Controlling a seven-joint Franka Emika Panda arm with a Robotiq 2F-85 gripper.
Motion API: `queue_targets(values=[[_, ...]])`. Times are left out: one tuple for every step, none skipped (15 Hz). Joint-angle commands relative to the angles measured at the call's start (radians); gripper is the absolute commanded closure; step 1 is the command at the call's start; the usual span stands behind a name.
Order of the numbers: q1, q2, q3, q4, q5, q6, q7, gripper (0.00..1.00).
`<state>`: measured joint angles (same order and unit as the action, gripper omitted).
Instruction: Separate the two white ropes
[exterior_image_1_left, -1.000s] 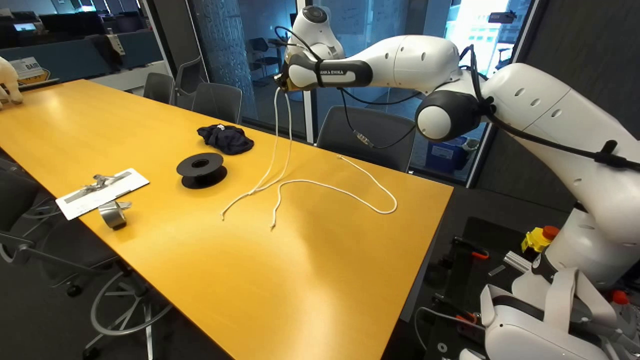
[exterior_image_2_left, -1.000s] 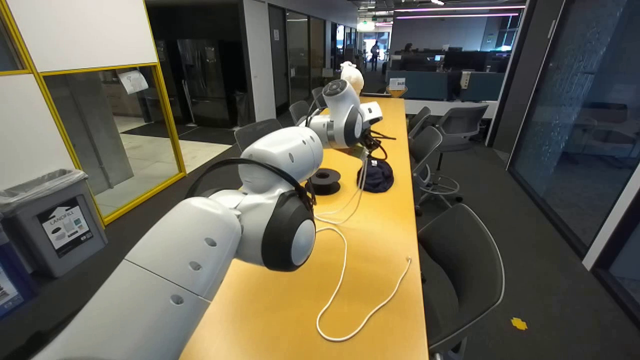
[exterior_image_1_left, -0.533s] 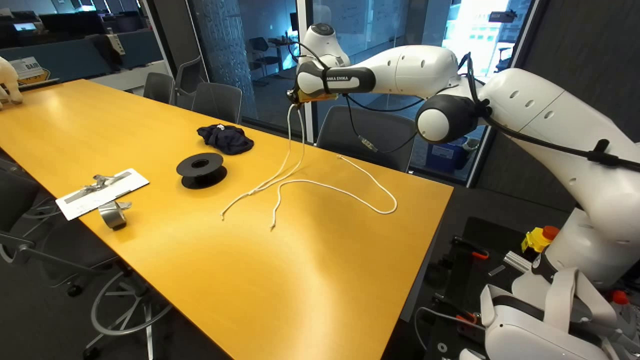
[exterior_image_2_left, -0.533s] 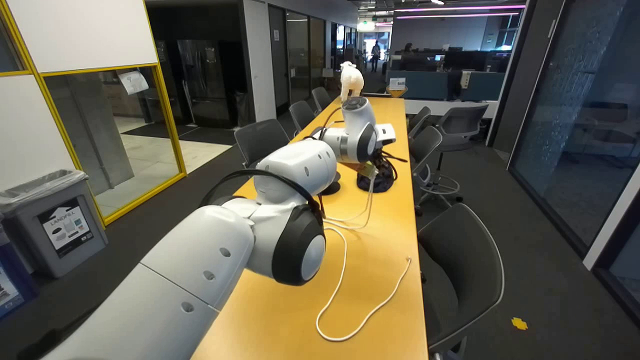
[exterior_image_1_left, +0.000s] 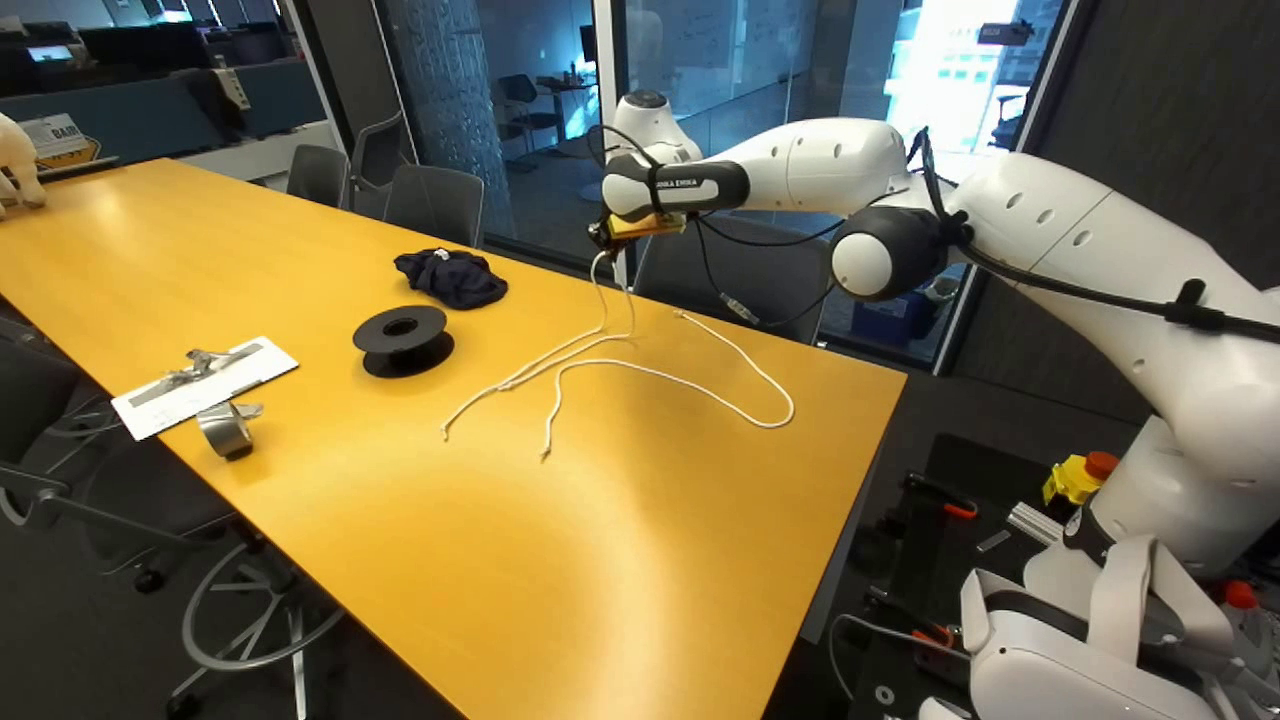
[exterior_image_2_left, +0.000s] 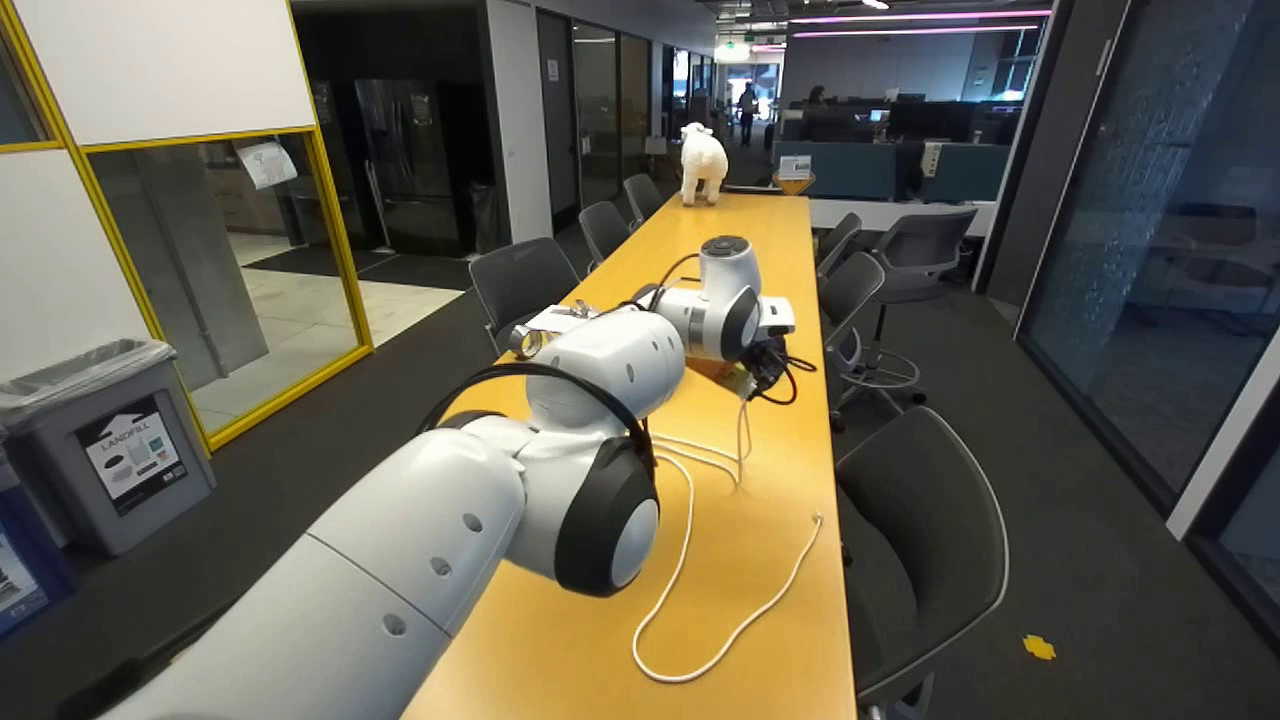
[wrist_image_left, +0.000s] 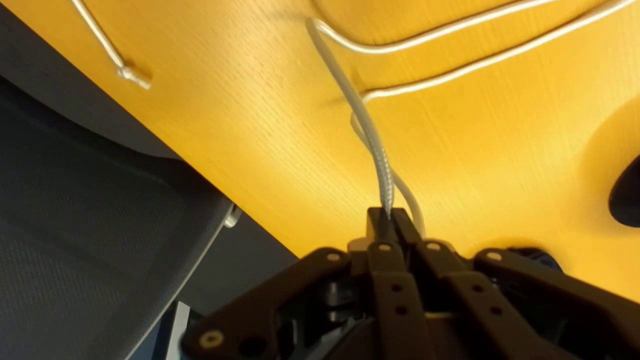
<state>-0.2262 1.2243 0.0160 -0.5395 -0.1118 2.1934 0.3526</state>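
Gripper (wrist_image_left: 390, 214) at the end of a white robot arm (exterior_image_1_left: 840, 160), above a long yellow table (exterior_image_1_left: 620, 540) and near its edge, pinched closed around the held rope (wrist_image_left: 369, 125), a thin white cord. From that grip, two pale strands down to the table, both bent at the surface, then roughly side by side across the wood. In an exterior view, a meeting of these strands near a black spool (exterior_image_1_left: 402, 345), crossing or merely touching too fine to tell, and beyond that a single length out to a loose end. Just beside the strands but apart from the gripper, a second rope (exterior_image_1_left: 692, 384), also thin and white, loose on the table in a long winding curve, with one end toward the middle of the table and the other near the edge by a grey chair (exterior_image_2_left: 930, 530). In the wrist view, the edge-side tip of this rope at upper left, with a small knot. Elsewhere on the table, a crumpled dark cloth (exterior_image_1_left: 455, 282) near the spool, and by the opposite edge a flat white board (exterior_image_1_left: 205, 395) with a silver tape roll (exterior_image_1_left: 225, 432) just beside. In an exterior view, at the far end, a white toy sheep (exterior_image_2_left: 703, 160).
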Motion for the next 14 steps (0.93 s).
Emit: queue_targets(values=[[-0.023, 0.037, 0.016, 0.029, 0.017, -0.045, -0.025, 0.99], [-0.028, 0.045, 0.013, 0.029, 0.014, -0.052, -0.020, 0.99], [-0.031, 0.053, 0.008, 0.031, 0.009, -0.057, -0.015, 0.99], [-0.034, 0.060, 0.002, 0.034, 0.004, -0.060, -0.008, 0.99], [-0.036, 0.066, -0.004, 0.036, -0.001, -0.062, -0.002, 0.99], [-0.036, 0.072, -0.015, 0.037, -0.011, -0.063, 0.006, 0.99], [-0.035, 0.079, -0.029, 0.038, -0.020, -0.062, 0.013, 0.99], [-0.033, 0.084, -0.043, 0.037, -0.029, -0.063, 0.016, 0.99], [-0.030, 0.090, -0.058, 0.036, -0.037, -0.066, 0.021, 0.99], [-0.030, 0.094, -0.066, 0.034, -0.041, -0.076, 0.024, 0.99], [-0.032, 0.097, -0.069, 0.031, -0.043, -0.092, 0.019, 0.99], [-0.032, 0.103, -0.075, 0.030, -0.046, -0.101, 0.019, 0.99], [-0.034, 0.108, -0.080, 0.029, -0.047, -0.116, 0.017, 0.99], [-0.035, 0.113, -0.084, 0.028, -0.048, -0.132, 0.014, 0.99]])
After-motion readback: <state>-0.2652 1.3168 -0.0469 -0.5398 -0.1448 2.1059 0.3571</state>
